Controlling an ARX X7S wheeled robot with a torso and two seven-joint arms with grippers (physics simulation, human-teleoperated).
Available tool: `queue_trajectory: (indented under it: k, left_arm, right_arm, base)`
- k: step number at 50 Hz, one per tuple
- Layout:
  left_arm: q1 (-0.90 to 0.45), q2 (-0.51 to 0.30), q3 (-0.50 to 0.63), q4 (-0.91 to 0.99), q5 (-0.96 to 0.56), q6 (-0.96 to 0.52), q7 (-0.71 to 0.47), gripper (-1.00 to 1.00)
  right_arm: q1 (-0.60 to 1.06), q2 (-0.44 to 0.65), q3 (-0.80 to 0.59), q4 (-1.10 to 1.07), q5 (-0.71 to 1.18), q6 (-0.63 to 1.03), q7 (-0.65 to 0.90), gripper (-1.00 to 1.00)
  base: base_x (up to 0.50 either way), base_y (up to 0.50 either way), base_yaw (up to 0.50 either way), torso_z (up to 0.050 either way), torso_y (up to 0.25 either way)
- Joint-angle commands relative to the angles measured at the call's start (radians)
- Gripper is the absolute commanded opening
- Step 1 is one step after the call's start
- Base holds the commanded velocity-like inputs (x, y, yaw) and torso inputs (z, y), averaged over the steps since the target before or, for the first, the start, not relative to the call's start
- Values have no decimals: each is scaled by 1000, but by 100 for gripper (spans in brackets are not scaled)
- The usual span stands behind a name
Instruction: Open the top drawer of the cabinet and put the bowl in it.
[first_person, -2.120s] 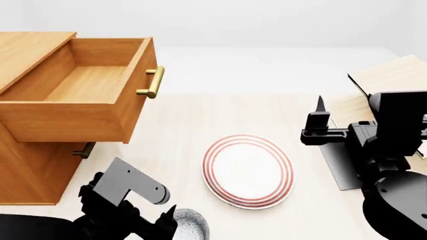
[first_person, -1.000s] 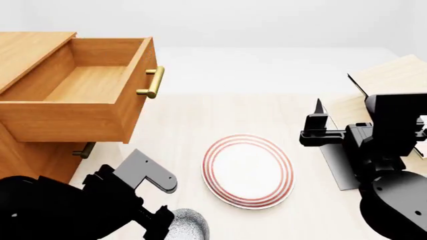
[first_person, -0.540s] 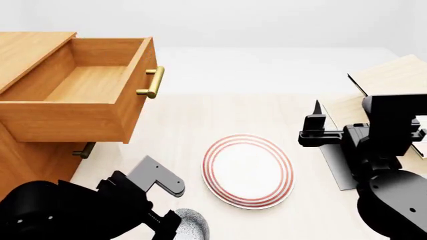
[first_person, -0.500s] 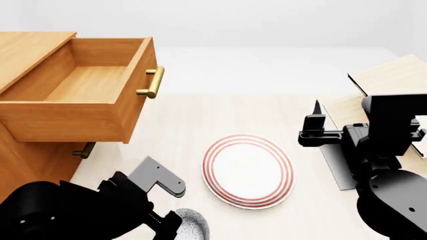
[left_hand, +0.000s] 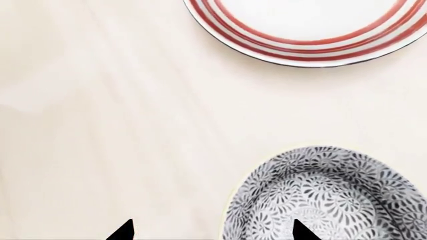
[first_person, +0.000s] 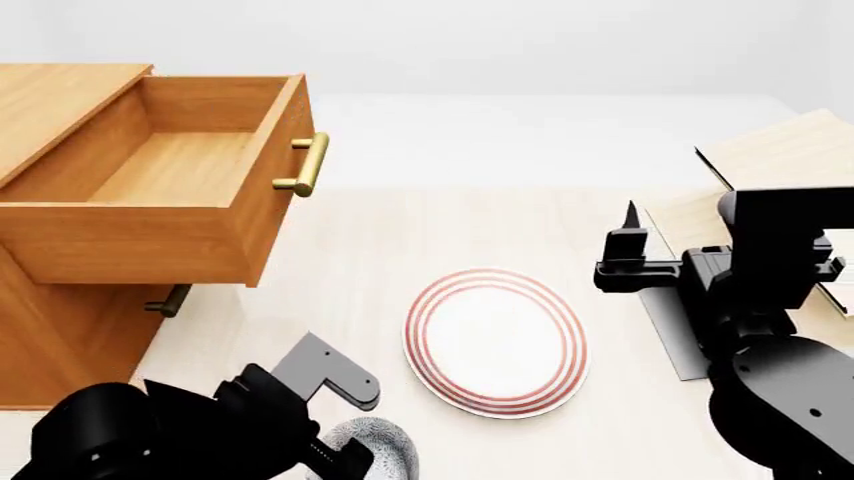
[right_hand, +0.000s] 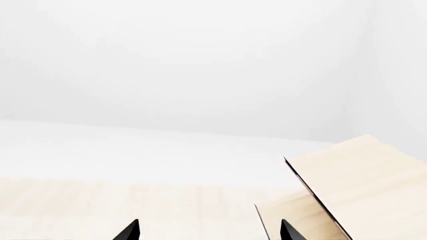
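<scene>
The cabinet (first_person: 54, 330) stands at the left with its top drawer (first_person: 174, 165) pulled out, its wooden inside bare and its brass handle (first_person: 304, 165) facing right. The speckled blue-grey bowl (left_hand: 327, 195) sits on the table at the near edge, partly hidden under my left arm in the head view (first_person: 380, 445). My left gripper (left_hand: 212, 232) is open just above it, one fingertip (left_hand: 301, 231) over the bowl and the other over the table beside the rim. My right gripper (right_hand: 208, 232) hangs open and holds nothing at the right (first_person: 627, 240).
A flat white plate with red rings (first_person: 497, 340) lies mid-table, just beyond the bowl (left_hand: 307, 30). A pale tilted rack (first_person: 787, 150) stands at the far right behind my right arm. The second drawer's handle (first_person: 170, 300) shows under the open drawer.
My left arm has moved slightly right and down over the bowl, covering more of it. The right gripper has drifted slightly left. The drawer, plate and bowl have not moved.
</scene>
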Motion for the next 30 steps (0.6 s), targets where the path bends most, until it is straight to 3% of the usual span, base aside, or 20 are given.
queue_trajectory:
  k: [1,30]
  left_arm:
    - [24,6,32,-35,45,44,45,100]
    - [34,29,90,-96,105,93,100,100]
  right_arm:
    - [4,-4,-11,11,-8,-4,-3,100]
    - [0,-13,-24,44,-23,-27,-17,100]
  base:
    - [0,0,0,0,0]
    - [0,0,0,0,0]
